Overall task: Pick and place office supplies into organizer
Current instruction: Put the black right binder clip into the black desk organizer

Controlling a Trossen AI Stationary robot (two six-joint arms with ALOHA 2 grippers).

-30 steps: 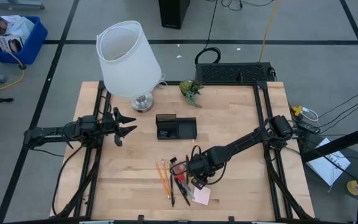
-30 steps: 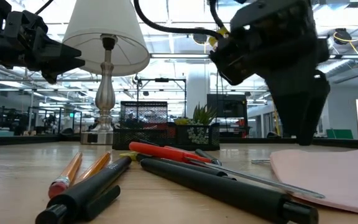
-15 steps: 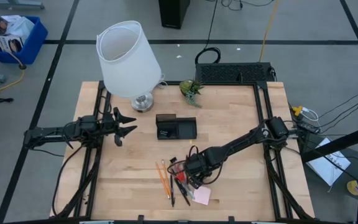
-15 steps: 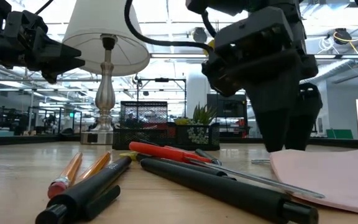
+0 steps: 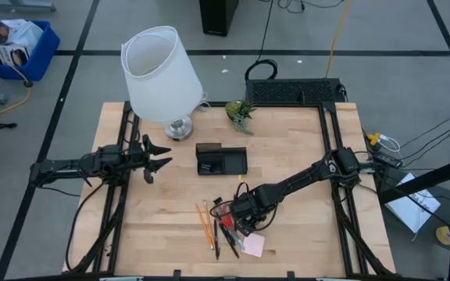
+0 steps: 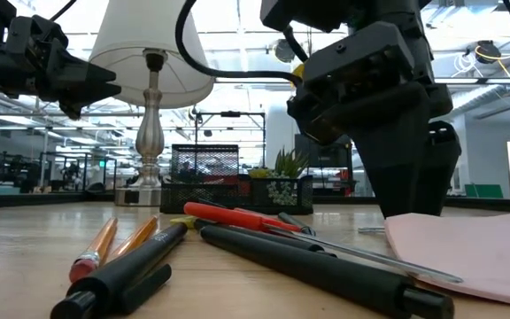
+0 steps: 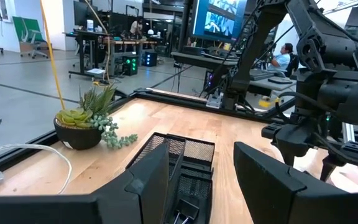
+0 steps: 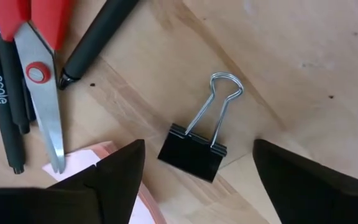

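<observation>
Since a second ago the right tool (image 5: 244,224) has shifted toward the pens and dropped lower, jaws wide open straddling the black binder clip (image 8: 193,151) on the table (image 5: 303,156); next it should descend, close, then carry it to the organizer (image 5: 221,160); left tool (image 5: 156,156) idles part-open.

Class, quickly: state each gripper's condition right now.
Left gripper: open, empty.
Right gripper: open, empty, above small black metal binder clip.

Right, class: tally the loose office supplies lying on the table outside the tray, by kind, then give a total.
Pencils: 2
Pens: 4
Scissors: 1
Sticky-note pad: 1
Binder clip: 1
Total: 9
</observation>
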